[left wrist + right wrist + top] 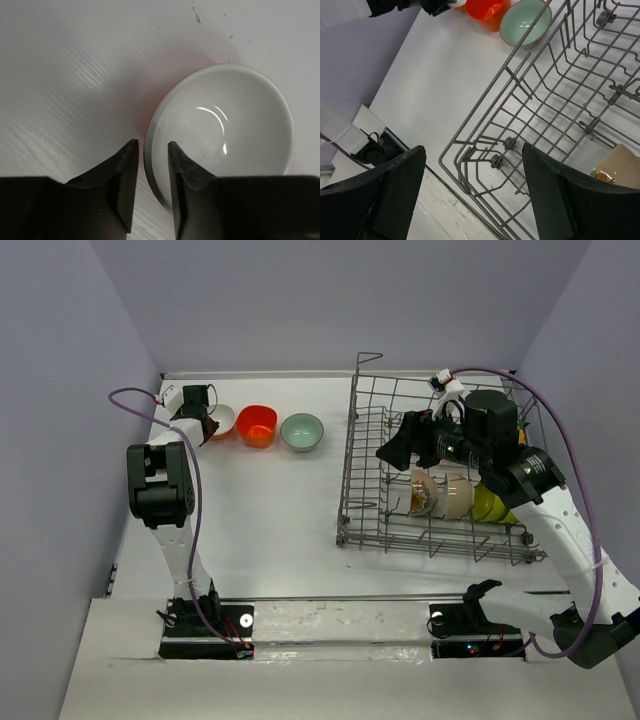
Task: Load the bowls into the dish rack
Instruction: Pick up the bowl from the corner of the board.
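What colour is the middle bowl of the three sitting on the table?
The middle bowl is bright red-orange, seen best in the top external view.

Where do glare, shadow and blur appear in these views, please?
Left wrist: curved glare streaks inside the glossy white round bowl; the black left claw is underexposed. Right wrist: the black right claw looks soft, the grey wire dish rack sharp. Top external: even light.

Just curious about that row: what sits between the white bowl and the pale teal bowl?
The red-orange bowl, between the white bowl and teal bowl; the top view shows it.
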Tool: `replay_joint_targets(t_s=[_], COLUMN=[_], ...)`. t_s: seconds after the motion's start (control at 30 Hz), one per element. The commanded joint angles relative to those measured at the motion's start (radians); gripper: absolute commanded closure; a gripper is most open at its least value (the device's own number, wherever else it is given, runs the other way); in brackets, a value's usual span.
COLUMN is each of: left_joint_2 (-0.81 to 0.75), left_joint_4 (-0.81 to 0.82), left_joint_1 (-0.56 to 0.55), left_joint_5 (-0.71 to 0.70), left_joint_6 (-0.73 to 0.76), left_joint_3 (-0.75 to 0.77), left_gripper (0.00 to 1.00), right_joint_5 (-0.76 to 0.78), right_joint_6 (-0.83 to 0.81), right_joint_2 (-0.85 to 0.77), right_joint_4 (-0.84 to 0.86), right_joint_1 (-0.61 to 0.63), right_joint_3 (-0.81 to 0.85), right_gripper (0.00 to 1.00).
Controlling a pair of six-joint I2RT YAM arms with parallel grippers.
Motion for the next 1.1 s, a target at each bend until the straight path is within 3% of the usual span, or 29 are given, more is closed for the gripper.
replay_joint_targets(t_s=[0.0, 0.3, 0.53, 1.07], left_joint_2=[-0.028, -0.068, -0.127, -0.44], left_joint_4=[0.024, 0.028, 0.021, -0.062], left_joint_1=[0.014, 0.046, 0.051, 0.053], left_joint_5=[0.002, 0.031, 0.031, 0.068], left_joint_6=[0.017, 0.02, 0.043, 0.038], left_joint_3=[-0.005, -0.033, -0.048, -0.086], left_gripper=[0.65, 1.0, 1.0, 1.0], right_joint_5=[-0.023, -0.021, -0.017, 0.039], right_joint_6=[0.003, 0.002, 0.002, -0.003], right_joint_2=[-0.002, 0.003, 0.001, 0.009], right_joint_4=[0.035, 0.032, 0.033, 0.027], right_joint_1=[0.01, 0.01, 0.01, 0.01], right_joint_3=[0.042, 0.042, 0.039, 0.045], right_gripper=[0.17, 0.17, 0.17, 0.16])
